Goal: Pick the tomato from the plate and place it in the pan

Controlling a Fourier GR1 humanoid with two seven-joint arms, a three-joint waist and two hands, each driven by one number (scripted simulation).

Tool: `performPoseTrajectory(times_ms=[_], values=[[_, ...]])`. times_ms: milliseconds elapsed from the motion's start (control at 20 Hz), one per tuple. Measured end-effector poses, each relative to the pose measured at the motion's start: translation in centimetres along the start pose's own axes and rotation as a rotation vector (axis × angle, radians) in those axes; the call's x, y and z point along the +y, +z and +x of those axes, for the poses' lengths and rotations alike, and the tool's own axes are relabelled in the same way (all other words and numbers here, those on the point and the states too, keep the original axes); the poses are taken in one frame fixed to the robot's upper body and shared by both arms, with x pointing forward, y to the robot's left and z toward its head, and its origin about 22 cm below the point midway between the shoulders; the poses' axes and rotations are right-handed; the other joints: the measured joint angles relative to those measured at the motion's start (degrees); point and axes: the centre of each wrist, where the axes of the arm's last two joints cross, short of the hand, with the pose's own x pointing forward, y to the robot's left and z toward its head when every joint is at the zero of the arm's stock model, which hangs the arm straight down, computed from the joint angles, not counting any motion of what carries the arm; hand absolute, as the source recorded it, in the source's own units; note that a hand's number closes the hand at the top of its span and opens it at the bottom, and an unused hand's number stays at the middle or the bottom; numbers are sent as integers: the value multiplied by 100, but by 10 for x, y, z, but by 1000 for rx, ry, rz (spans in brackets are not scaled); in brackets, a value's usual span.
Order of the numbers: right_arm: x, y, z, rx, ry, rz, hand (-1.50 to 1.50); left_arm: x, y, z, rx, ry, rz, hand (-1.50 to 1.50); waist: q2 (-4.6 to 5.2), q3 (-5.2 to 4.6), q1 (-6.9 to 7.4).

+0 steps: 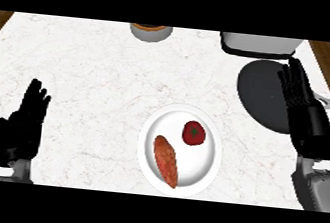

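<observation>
Red tomato [193, 133] on white plate [150, 132], not yet picked; both hands empty.
Tomato sits at the plate's upper right, just beside a long orange-brown sausage-like item [166, 160], apart from it. Dark pan [262, 95] lies to the right on the marble counter [91, 66], partly covered by the right hand [297, 91], which is flat with fingers straight, holding nothing. Left hand [22, 122] rests at the left edge, fingers up and relaxed, well apart from the plate. Likely best move: bring the right hand left over the tomato, come in from above, curl fingers and thumb round it without nudging the sausage-like item, lift clear of the rim, then carry right to the pan. Round tomato may roll if only brushed.
</observation>
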Motion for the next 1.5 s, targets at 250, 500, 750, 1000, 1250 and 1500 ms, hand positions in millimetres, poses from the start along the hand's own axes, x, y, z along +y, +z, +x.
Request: performPoseTrajectory(times_ms=[250,500,750,1000,1250,1500], values=[[43,-24,15,-71,163,248,150,-31,-1,7,-12,22,-215,0,74,91,212],[61,-41,26,-251,560,388,-150,-60,8,5,26,42,-444,0,79,82,295],[100,-40,0,-413,627,418,-150,-66,8,7,54,74,-547,0,81,133,246],[123,-39,-5,-331,885,621,-150,-66,10,5,74,75,-571,0,33,130,188],[143,-38,-4,-179,1277,787,-150,-65,11,0,89,72,-581,0,-24,111,168],[194,-27,6,-10,1580,889,-150,-67,12,0,92,74,-579,0,-28,118,151]])
